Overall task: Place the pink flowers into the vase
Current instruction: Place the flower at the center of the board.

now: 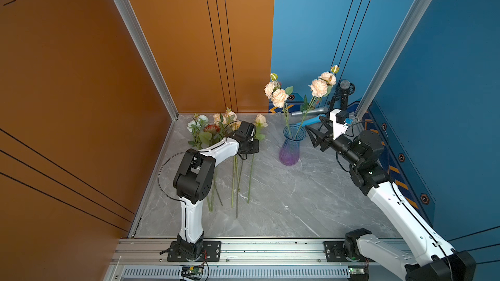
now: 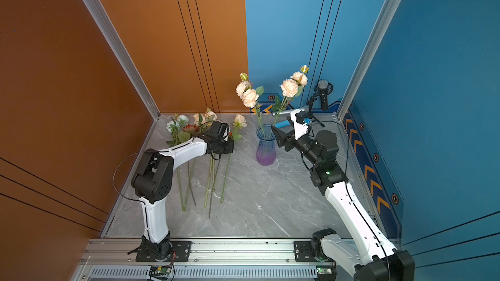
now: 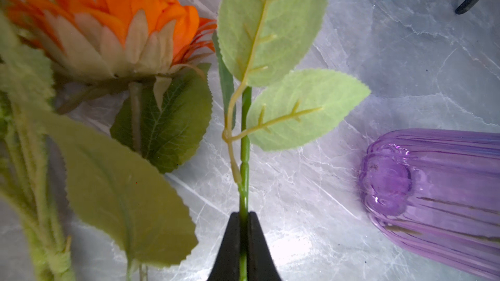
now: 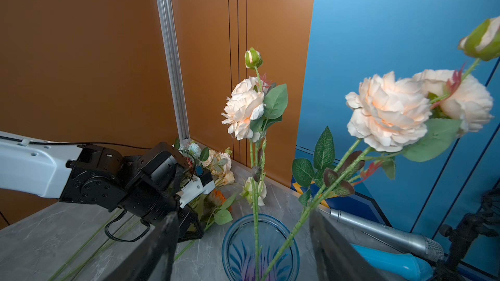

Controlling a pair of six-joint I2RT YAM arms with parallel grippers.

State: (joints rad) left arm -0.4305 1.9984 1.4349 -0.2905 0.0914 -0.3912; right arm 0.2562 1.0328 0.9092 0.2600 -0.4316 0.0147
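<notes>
Glass vase (image 1: 290, 144), far centre on the worktop (image 1: 297, 206), is holding two pink flowers (image 1: 319, 87); the left gripper (image 3: 243, 220) is clamping the third stem (image 3: 244, 152), lying left; the right gripper (image 1: 313, 122) is hovering, jaws apart. Leaves of the orange flower (image 3: 121, 31) may be snagging the lift.

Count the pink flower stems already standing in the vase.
2 in the vase: one stem on the orange wall's side, the other leaning toward the blue wall. None seems hidden.

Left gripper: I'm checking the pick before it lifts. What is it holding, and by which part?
A pink flower's stem, pinched just below its leaves by the shut left gripper.
</notes>
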